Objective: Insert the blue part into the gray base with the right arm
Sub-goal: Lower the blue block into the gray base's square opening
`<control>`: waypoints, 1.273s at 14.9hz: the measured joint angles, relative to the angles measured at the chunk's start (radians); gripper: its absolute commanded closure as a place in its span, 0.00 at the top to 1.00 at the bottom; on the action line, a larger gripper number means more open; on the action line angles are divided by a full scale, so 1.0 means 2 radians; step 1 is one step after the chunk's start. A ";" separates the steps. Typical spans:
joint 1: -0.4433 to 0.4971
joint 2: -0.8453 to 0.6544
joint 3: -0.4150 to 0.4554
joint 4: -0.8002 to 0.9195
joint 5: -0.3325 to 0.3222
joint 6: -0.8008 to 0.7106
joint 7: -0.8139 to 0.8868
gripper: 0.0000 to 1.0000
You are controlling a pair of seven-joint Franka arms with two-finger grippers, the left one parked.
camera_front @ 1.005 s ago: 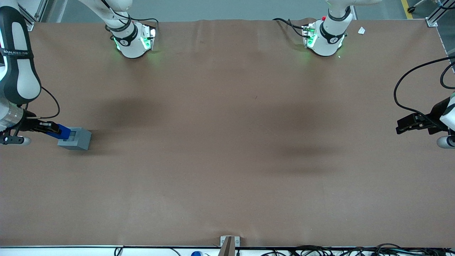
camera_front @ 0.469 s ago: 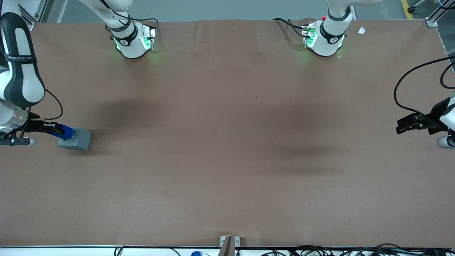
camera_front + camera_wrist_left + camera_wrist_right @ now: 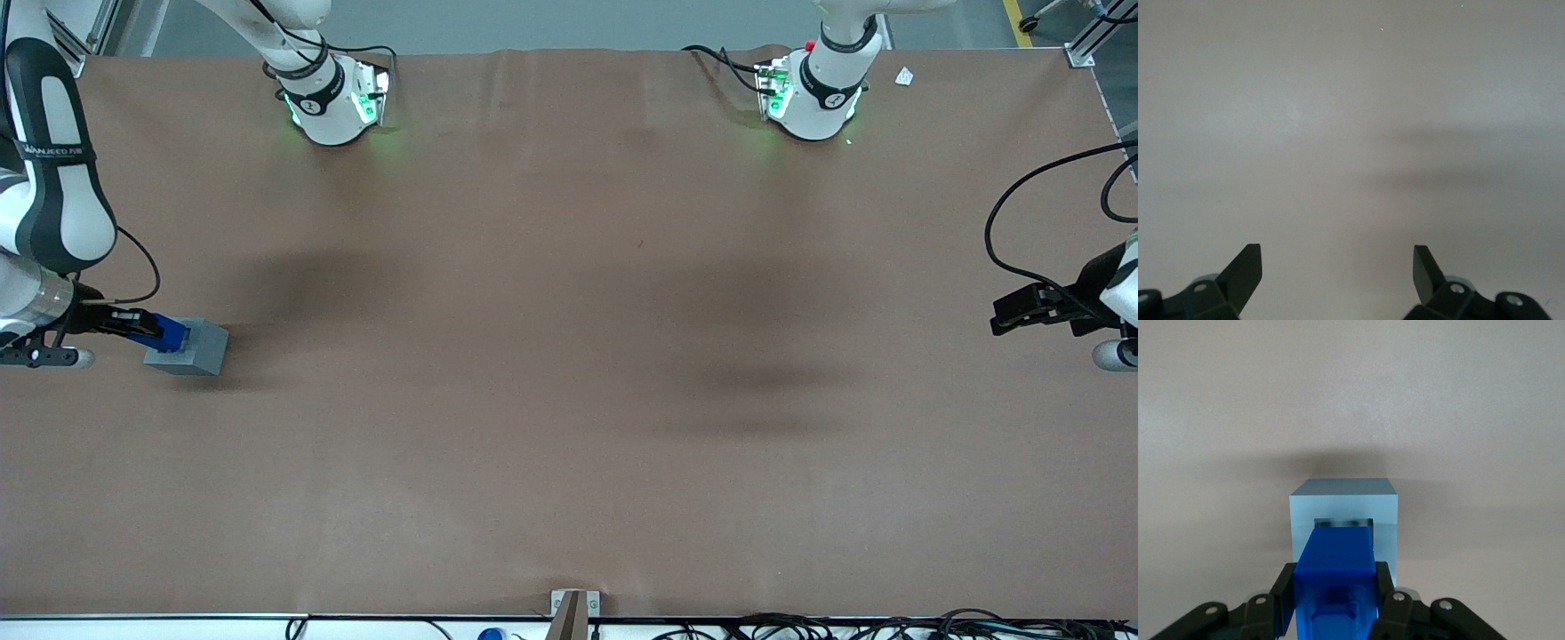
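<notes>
We hold the blue part (image 3: 1337, 577) clamped in the claw (image 3: 1336, 600) directly over the gray base (image 3: 1343, 503) recess — aligned for insertion, base resting on the desk (image 3: 569, 356).

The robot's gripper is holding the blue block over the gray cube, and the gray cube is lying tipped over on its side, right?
Not quite. The gray base is not tipped over: it stands upright on the table with its square recess facing up, as the right wrist view shows. The rest is right: the gripper is shut on the blue part, holding it over that recess.
</notes>
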 measured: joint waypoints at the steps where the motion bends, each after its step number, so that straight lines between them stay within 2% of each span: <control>1: 0.000 0.002 0.000 0.000 0.000 0.001 0.000 0.18; 19: -0.001 0.012 0.000 0.000 0.000 0.012 0.001 0.18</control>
